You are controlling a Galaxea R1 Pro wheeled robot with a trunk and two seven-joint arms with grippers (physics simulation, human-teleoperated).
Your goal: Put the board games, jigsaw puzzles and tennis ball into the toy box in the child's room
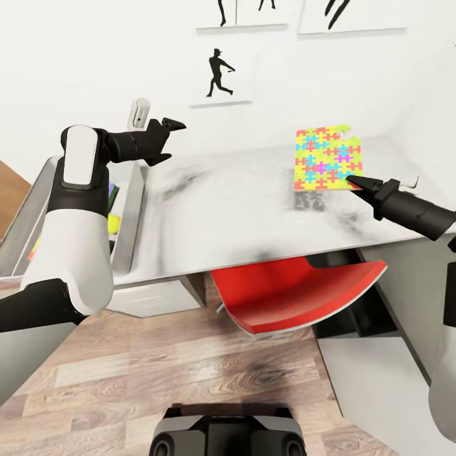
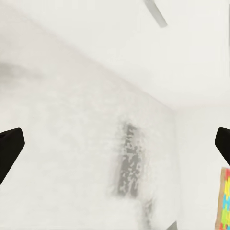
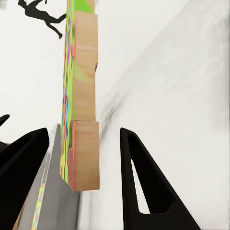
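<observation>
Grey tabletop lies mostly bare — one jigsaw puzzle is held up above it near its far right edge, the right gripper spread around its near corner. Left gripper hovers open and empty beside the toy box, tennis ball inside.

A: Jigsaw puzzle: interlocking red, yellow, green, blue, purple pieces; edge tan.
B: Table: light grey, dark smudges. Chair red. Toy box pale grey; tennis ball yellow-green.
</observation>
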